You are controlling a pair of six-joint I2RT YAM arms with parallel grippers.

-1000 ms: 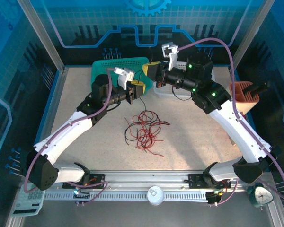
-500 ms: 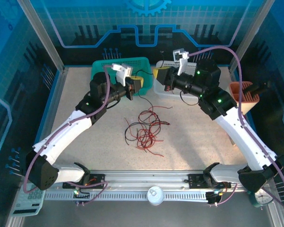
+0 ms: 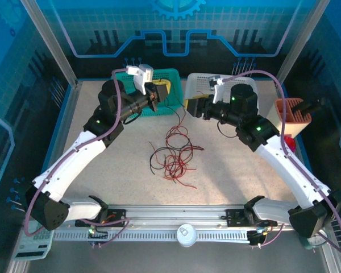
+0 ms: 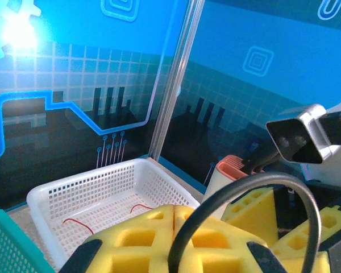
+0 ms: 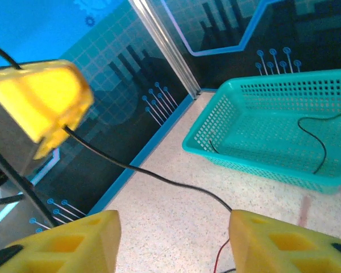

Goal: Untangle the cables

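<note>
A tangle of thin red and black cables (image 3: pixel 173 156) lies on the speckled table between the arms. My left gripper (image 3: pixel 163 92) hangs over the teal basket (image 3: pixel 165 72), its yellow pads shut on a black cable (image 4: pixel 216 199) that loops up in front of them. That black cable (image 5: pixel 159 179) runs from the left pads down past my right gripper (image 5: pixel 173 242), which is open with nothing between its pads. The right gripper (image 3: pixel 190 106) sits just in front of the white basket (image 3: pixel 202 79). One black cable (image 5: pixel 318 142) lies inside the teal basket (image 5: pixel 261 148), and a red one (image 4: pixel 79 224) in the white basket (image 4: pixel 91 179).
An orange-and-white holder (image 3: pixel 292 116) stands at the right edge of the table. A calculator (image 3: pixel 28 244) and a white round cap (image 3: pixel 186 234) lie by the front rail. Blue enclosure walls close in the back and sides.
The right gripper opened and let go of the black cable, then dropped lower in front of the white basket. The left gripper closed and pulled back over the teal basket.
</note>
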